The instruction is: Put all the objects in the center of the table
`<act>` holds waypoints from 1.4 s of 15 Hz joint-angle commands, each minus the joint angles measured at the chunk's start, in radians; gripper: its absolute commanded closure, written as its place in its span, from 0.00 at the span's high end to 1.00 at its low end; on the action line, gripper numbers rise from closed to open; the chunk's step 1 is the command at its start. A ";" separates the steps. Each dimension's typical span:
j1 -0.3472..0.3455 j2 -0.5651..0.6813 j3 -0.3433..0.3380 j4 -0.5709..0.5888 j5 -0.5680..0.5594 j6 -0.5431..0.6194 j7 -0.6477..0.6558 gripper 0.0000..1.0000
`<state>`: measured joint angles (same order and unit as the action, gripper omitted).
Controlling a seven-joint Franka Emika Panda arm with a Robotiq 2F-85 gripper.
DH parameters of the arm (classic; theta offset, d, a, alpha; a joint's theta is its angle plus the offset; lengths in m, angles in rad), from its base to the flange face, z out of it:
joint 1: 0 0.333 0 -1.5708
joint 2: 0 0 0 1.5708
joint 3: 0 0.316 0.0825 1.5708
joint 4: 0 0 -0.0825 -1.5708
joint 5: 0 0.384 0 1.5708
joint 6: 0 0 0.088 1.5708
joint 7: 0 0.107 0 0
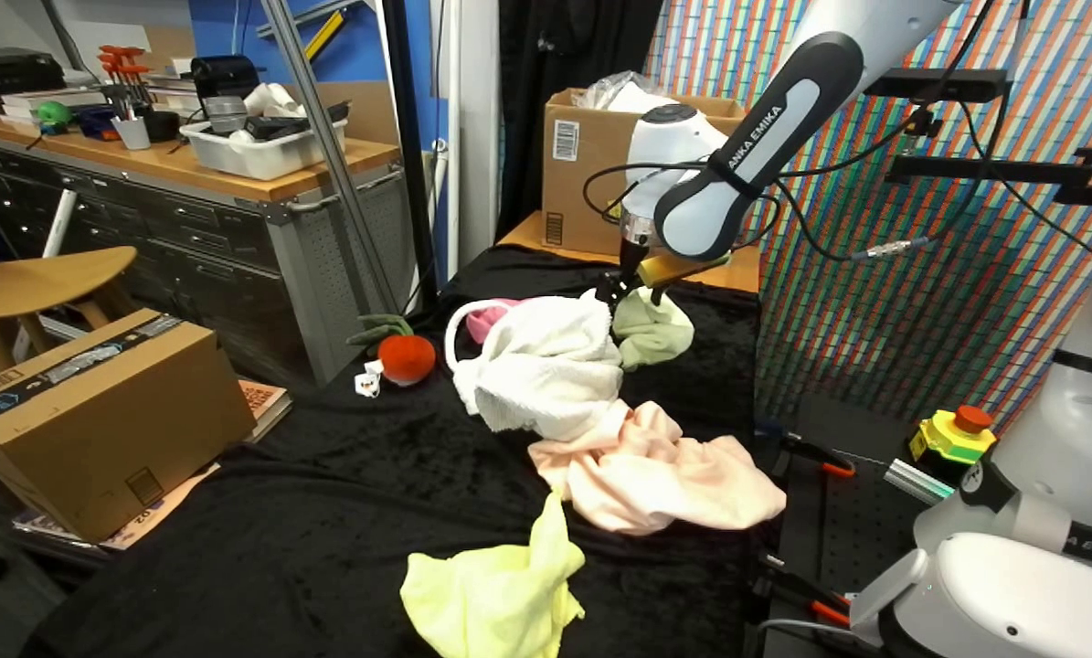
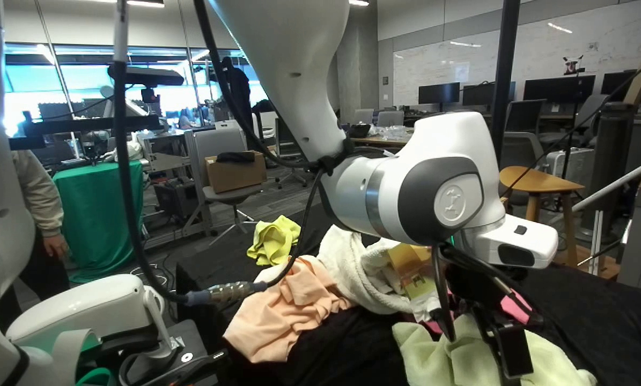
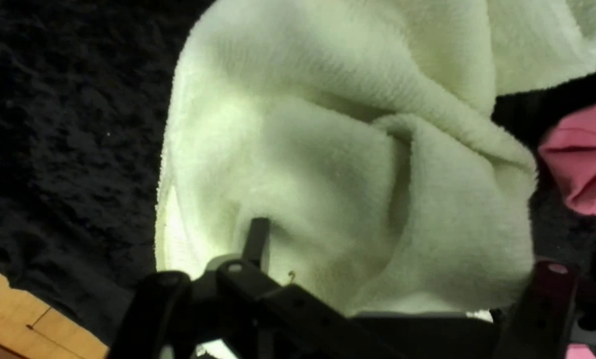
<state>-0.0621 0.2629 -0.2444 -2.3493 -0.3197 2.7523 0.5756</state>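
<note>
A pale green cloth lies crumpled at the table's far end. It also shows in an exterior view and fills much of the wrist view. My gripper is over this cloth with its fingers spread wide apart; the fingertips look close to or touching it. A white towel lies beside it, partly covering a pink cloth. A peach cloth touches the white towel. A yellow cloth lies nearer the front. A red plush toy with green leaves sits at the side.
A black cloth covers the table. An open cardboard box stands behind the gripper at the table's far end. Another cardboard box stands off the table's side. Cables hang around the wrist. An emergency stop is near the robot base.
</note>
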 commanded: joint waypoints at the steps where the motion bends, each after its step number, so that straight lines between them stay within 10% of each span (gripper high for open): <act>1: 0.038 0.035 -0.045 0.035 -0.018 0.049 0.004 1.00; 7: 0.069 0.084 -0.052 0.064 -0.001 0.047 -0.009 1.00; 17: 0.111 0.077 -0.092 0.068 -0.022 0.034 -0.006 0.08; 21: 0.127 0.033 -0.124 0.061 -0.040 0.024 -0.004 0.00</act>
<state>0.0384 0.3417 -0.3320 -2.2826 -0.3361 2.7813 0.5738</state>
